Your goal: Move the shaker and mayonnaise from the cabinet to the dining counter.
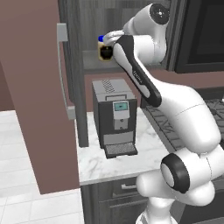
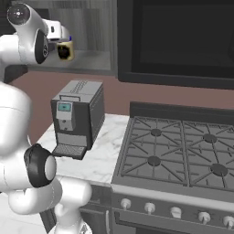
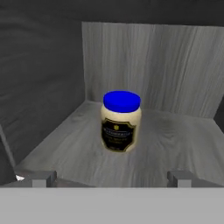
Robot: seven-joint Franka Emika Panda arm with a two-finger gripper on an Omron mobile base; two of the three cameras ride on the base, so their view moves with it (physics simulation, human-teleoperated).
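At the far left stands the open cabinet door with its long silver handle, swung wide so the arm has free way to the shelf. Just right of it, high up, is the cabinet itself, and on its grey wooden shelf stands the mayonnaise, upright, with the blue lid on top and the dark label turned to the front. It sits near the middle of the shelf, apart from the walls (this leaves room on both sides for the fingers). I see no shaker on the part of the shelf that shows.

The gripper hovers in front of the jar, its two fingers spread fully apart and holding nothing; the jar is between their lines but farther in, not touching. I judge the arm is lined up to reach in and close on the jar body below the lid.

Below the shelf, the coffee machine stands on the marble bench, directly under the arm. Further right is the stove with its dark grates. A jar dropped here could fall on the machine, so the grip must be firm before lifting.
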